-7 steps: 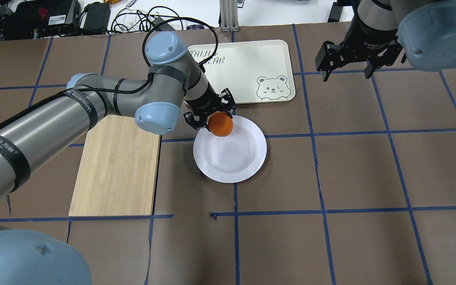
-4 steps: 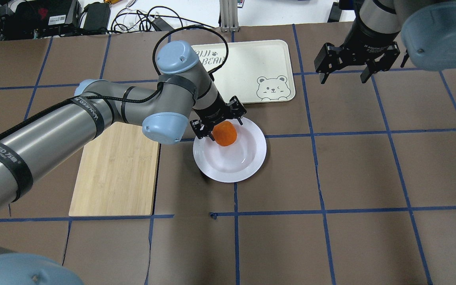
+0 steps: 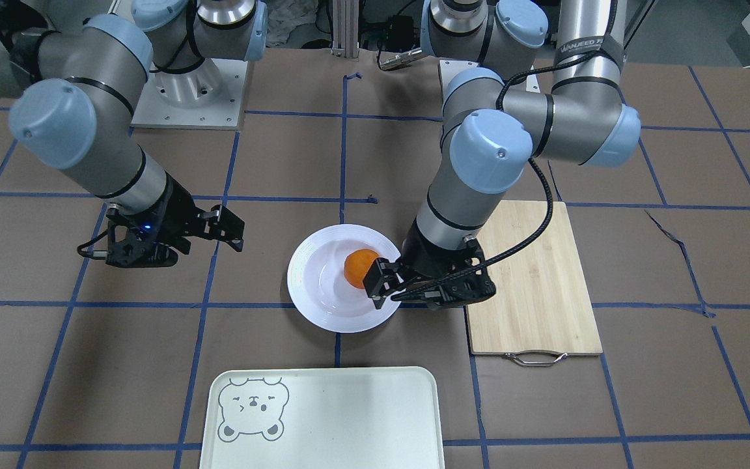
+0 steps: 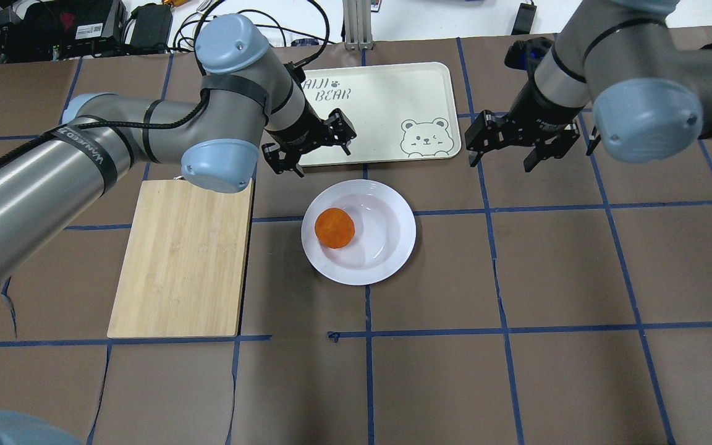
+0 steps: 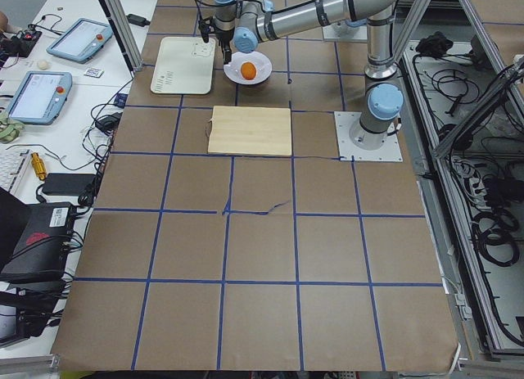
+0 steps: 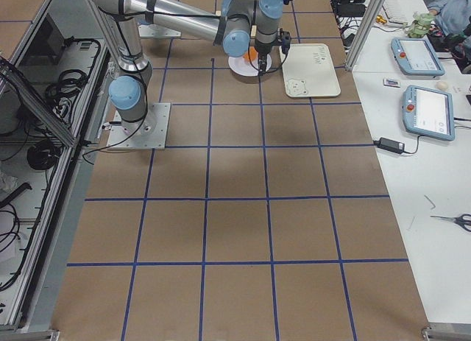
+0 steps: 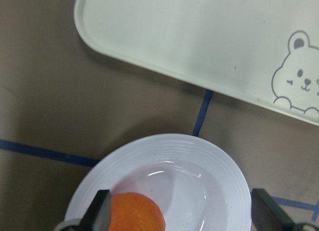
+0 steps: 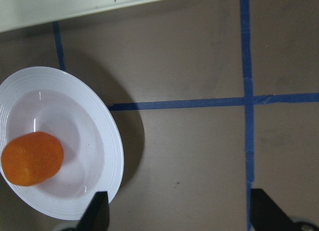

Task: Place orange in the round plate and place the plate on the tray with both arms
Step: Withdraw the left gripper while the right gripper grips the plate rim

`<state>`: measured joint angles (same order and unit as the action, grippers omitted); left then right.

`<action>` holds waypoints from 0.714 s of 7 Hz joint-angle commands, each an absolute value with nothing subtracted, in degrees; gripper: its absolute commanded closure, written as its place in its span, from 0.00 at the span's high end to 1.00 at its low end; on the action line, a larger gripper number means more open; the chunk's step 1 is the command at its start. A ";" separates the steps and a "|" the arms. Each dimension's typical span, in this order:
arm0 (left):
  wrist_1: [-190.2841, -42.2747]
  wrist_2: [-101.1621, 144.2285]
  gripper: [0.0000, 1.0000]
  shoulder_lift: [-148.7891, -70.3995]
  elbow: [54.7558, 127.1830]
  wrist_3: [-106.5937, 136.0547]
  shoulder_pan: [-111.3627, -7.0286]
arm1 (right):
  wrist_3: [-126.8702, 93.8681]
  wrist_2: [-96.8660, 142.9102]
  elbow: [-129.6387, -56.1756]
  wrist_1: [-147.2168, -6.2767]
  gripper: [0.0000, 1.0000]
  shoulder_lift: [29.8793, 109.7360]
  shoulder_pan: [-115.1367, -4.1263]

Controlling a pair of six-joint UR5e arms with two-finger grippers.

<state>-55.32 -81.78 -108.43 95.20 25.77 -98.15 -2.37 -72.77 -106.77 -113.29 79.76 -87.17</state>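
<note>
On the round plate (image 4: pixel 403 217) we see the orange (image 4: pixel 334 227) lying free; our left claw (image 4: pixel 311 148) and right claw (image 4: pixel 504 154) both hang spread, empty.

I see a table (image 4: pixel 578 266) papered brown and gridded with blue tape (image 4: pixel 369 371). A white bench (image 6: pixel 434 179) beyond it carries tablets (image 6: pixel 430 113) and cables (image 6: pixel 385 143).

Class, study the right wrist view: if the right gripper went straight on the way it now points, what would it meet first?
Most likely the bare brown table cover, just beside the round plate, not the plate itself. The right gripper is open and empty; depth is unclear.
</note>
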 commanded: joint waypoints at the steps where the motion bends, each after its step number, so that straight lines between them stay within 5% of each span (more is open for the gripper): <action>1: -55.98 -85.16 1.00 -103.21 95.01 22.35 -92.23 | -8.25 -69.09 -111.43 -122.83 1.00 73.95 -92.16; 5: -67.55 -85.95 1.00 -95.29 95.28 12.13 -85.53 | -16.26 -69.35 -115.56 -138.30 1.00 68.21 -98.17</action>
